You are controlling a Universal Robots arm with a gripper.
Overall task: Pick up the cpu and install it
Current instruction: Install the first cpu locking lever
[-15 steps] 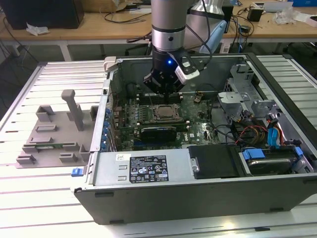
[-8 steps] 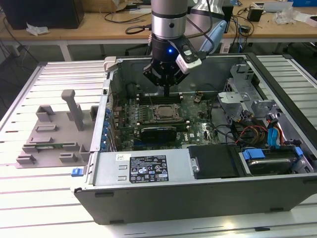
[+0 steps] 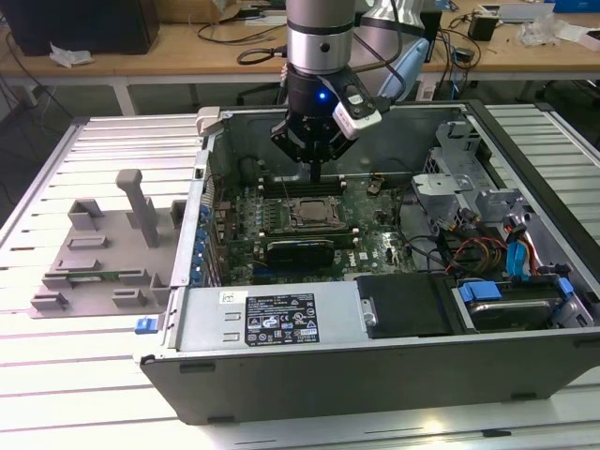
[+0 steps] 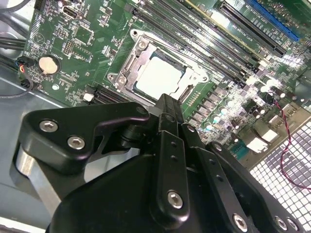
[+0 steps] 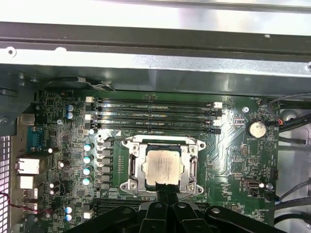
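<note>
The cpu (image 3: 314, 214) (image 4: 159, 76) (image 5: 164, 167), a small silver square, lies flat inside the metal-rimmed socket frame (image 5: 136, 167) (image 4: 130, 65) on the green motherboard (image 3: 375, 246). My gripper (image 3: 316, 172) (image 4: 167, 103) (image 5: 166, 188) hangs a little above the socket's edge, inside the open computer case. Its narrow black fingers are pressed together and shut, with nothing between them. In both wrist views the fingertips sit just off one side of the cpu and do not touch it.
Memory slots (image 5: 155, 116) run alongside the socket. The case walls (image 3: 281, 370) ring the board, with a drive cage and cables (image 3: 487, 234) at the exterior view's right. A grey plastic tray (image 3: 103, 253) with upright posts lies on the slatted table at the exterior view's left.
</note>
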